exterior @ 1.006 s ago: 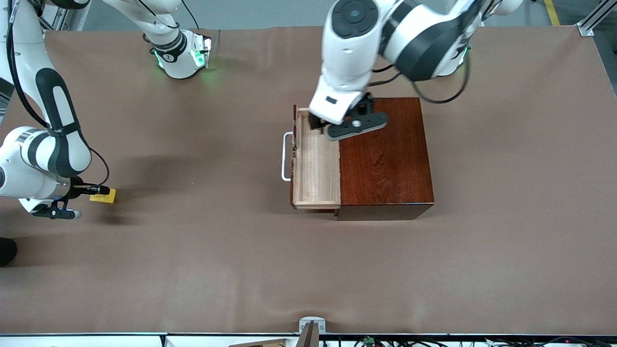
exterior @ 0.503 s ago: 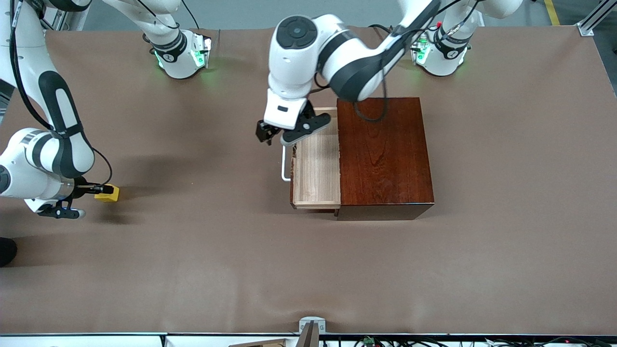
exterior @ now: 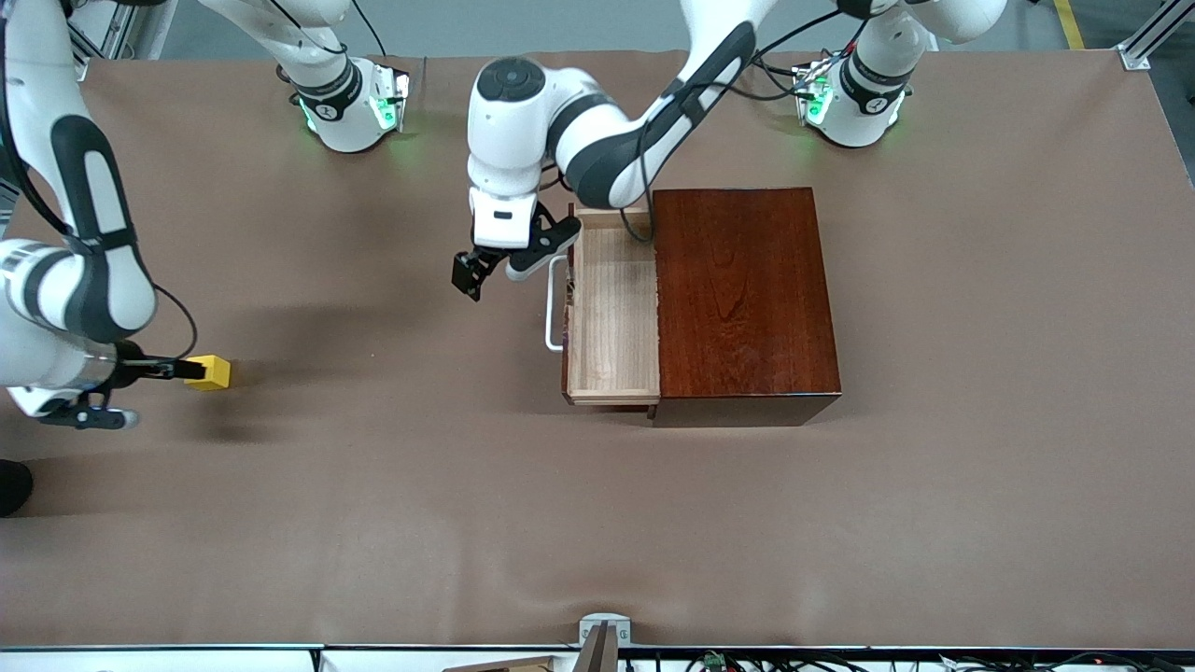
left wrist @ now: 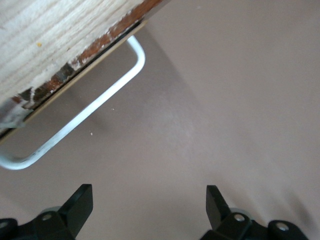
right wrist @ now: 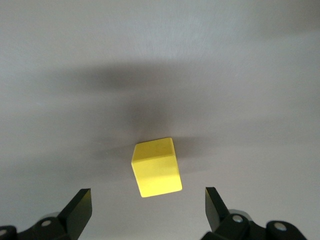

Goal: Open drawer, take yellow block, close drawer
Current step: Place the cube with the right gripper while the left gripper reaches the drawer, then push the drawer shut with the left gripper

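The left claw (exterior: 487, 269) hangs in the air over the bare desk (exterior: 597, 523), just beside the white handle (exterior: 555, 303) of the drawer (exterior: 611, 313). Its two black fingers (left wrist: 75, 205) are spread wide apart and there is nothing between them. In the left wrist view the handle shows close to this claw, a bent white bar standing out from the drawer's front, and the claw does not touch it. The drawer is pulled part way out of the shiny dark red-brown box (exterior: 742, 303). Its light wood tray shows from above and looks bare inside.

The right claw (exterior: 163, 371) is over the desk, well apart from the drawer, toward the right arm's end of the desk. Its fingers (right wrist: 77, 207) are spread wide too, and it holds nothing. The yellow block (exterior: 212, 371) sits well below the tips of this claw. In the right wrist view the yellow block (right wrist: 156, 167) lies out in front of the gap between the two fingers, and neither finger touches it. It seems to rest on the desk with a dark shadow beside it, though from the front it is hard to be sure that it lies flat. The block is well away from the box and the drawer, out on the brown desk.
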You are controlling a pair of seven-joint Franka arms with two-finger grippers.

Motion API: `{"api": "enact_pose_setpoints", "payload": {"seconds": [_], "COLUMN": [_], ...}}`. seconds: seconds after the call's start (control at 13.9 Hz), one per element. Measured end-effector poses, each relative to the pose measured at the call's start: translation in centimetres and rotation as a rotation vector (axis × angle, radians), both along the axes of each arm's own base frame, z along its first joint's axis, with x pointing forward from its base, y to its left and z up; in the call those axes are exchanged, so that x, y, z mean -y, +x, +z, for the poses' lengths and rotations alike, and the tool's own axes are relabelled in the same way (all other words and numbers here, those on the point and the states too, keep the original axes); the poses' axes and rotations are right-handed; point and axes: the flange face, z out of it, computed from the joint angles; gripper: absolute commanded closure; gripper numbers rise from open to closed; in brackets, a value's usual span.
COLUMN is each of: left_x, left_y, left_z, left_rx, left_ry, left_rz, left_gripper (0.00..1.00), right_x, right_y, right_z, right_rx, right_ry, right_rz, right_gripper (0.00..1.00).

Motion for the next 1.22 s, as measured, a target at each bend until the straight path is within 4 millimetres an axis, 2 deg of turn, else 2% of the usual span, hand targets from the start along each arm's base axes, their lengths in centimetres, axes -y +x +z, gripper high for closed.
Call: {"api": "enact_pose_setpoints", "payload": {"seconds": [0.22, 0.5, 0.65, 0.79, 0.93, 1.22], "left_x": [0.7, -0.2, -1.0, -2.0, -3.8, -7.6], "left_y": [-0.7, -0.9, -0.3, 0.2, 1.4, 3.6], "left_z": [-3.2, -5.6, -5.9, -5.9, -6.0, -6.5], "left_rx": [0.009, -0.037, -0.058, -0.086, -0.117, -0.195], "left_ry": [0.035, 0.126, 0.168, 0.227, 0.304, 0.432], "left_rz": [0.062, 0.105, 0.131, 0.155, 0.193, 0.265], "left_gripper": [0.00, 0.00, 0.00, 0.00, 0.00, 0.00], "right_x": [-0.8, -2.8, -4.5, -6.0, -7.2, -10.0], "right_y": [0.9, 1.0, 0.4, -0.6, -2.2, -5.8], "right_z": [5.7, 13.2, 16.6, 20.5, 24.0, 29.5], "right_rx": [0.085, 0.178, 0.167, 0.142, 0.110, 0.087], "right_ry": [-0.016, -0.030, -0.022, -0.011, 0.001, 0.017], "right_rz": [0.015, 0.046, 0.067, 0.084, 0.095, 0.131], "right_gripper": [0.00, 0.00, 0.00, 0.00, 0.00, 0.00]}}
